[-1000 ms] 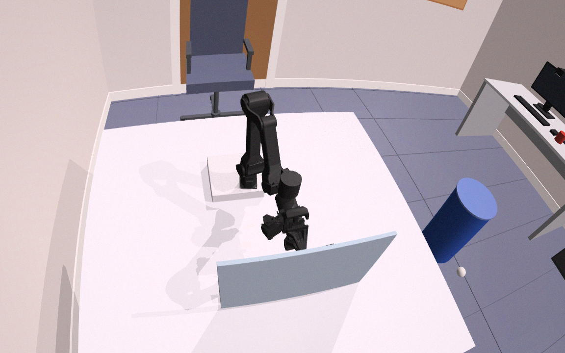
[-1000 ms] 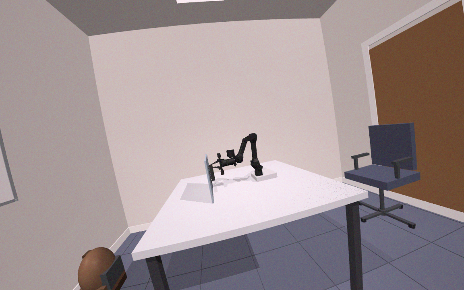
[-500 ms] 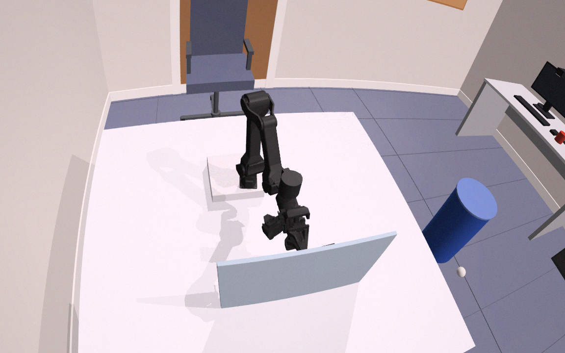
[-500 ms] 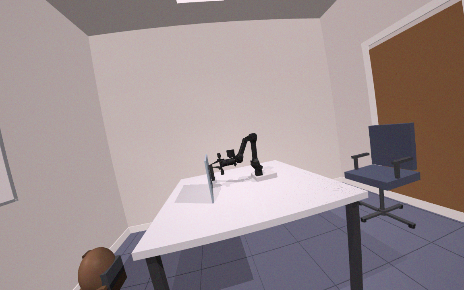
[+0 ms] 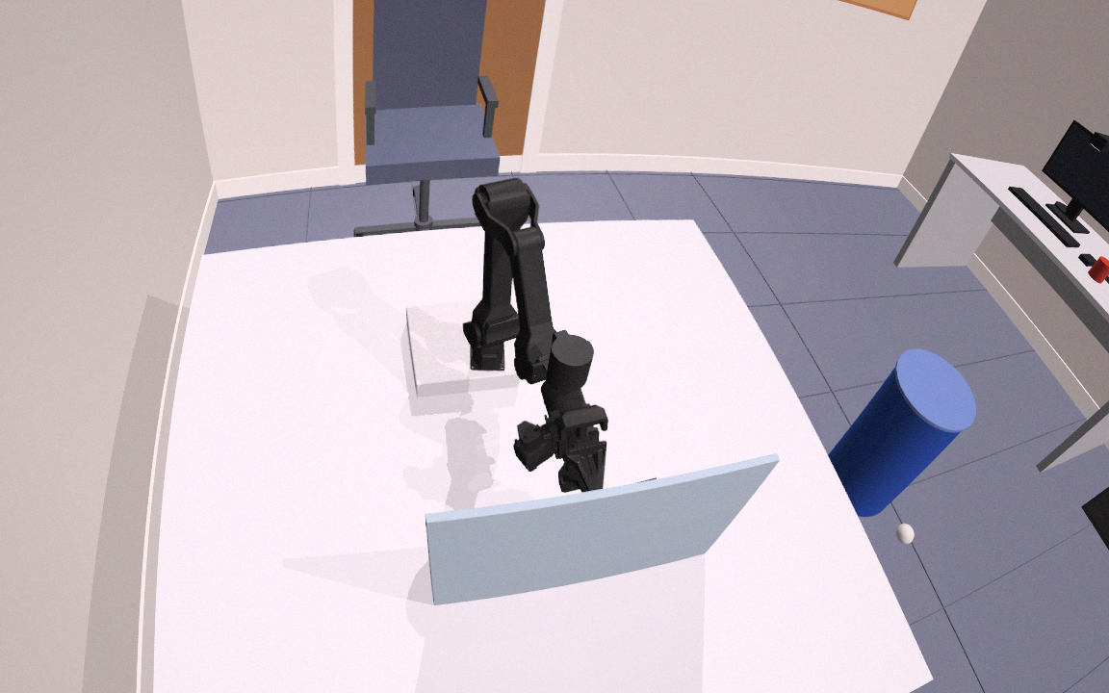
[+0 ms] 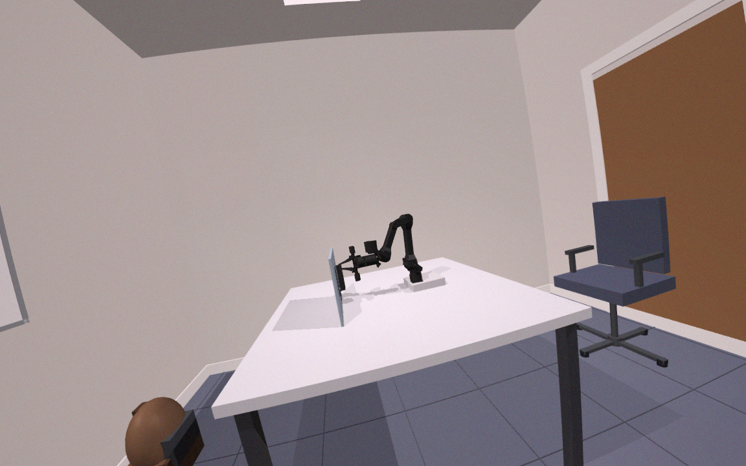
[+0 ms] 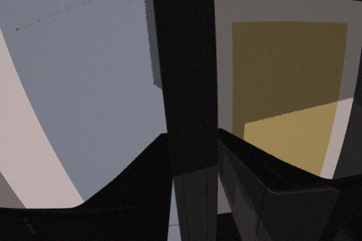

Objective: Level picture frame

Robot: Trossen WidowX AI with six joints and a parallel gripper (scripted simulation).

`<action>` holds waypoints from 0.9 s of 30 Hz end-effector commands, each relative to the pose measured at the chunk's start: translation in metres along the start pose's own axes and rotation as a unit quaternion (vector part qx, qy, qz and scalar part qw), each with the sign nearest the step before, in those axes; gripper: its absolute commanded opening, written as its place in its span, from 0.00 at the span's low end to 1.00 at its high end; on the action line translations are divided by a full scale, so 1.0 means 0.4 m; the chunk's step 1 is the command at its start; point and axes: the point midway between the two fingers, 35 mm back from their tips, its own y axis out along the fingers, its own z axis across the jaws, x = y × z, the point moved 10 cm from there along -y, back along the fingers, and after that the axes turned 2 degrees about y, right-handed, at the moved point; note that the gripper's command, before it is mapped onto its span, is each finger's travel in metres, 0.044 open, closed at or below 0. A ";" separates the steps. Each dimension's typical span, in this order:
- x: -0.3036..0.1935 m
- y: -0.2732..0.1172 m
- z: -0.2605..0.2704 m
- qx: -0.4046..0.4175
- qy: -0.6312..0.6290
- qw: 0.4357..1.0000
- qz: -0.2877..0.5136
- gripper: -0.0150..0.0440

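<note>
One black gripper (image 5: 584, 488) (image 6: 341, 266) (image 7: 191, 140), nearly closed, fingers clamped on a side bar of the picture frame (image 5: 653, 479) (image 6: 341, 283) (image 7: 188, 64). Held there at the end of the arm (image 5: 534, 301) (image 6: 407, 240), with its elbow bent high and its forearm running down toward the work.

Frame located on the arm-side face of the upright pale blue panel (image 5: 576, 541) (image 6: 335, 283) (image 7: 87, 64). Seen edge-on in the exterior view, close against that face; mostly hidden behind the panel from above, with just a thin dark sliver past the top edge. In the wrist view: black border, light mat (image 7: 225, 64), mustard-coloured print (image 7: 288, 83), with a shadow across the upper part of the print. To the left of the bar, bare panel with a thin, slanting, broken dark line. Cannot tell from these angles whether level or crooked. Cannot make out the screw.

Panel standing on the white table (image 5: 299, 482) (image 6: 387, 342); arm mounted on a low pale block (image 5: 436, 387) (image 6: 434, 283). Beyond the table, a blue-grey chair (image 5: 431, 138) (image 6: 613, 282); to one side, a blue cylinder (image 5: 894, 448) and, near its foot, a small white ball (image 5: 905, 533).
</note>
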 end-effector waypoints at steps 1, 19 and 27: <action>-0.001 0.000 0.000 0.004 0.001 1.000 0.000 0.25; -0.001 0.000 -0.012 0.000 0.000 1.000 0.001 0.25; -0.001 0.000 -0.014 0.000 -0.002 1.000 0.001 0.25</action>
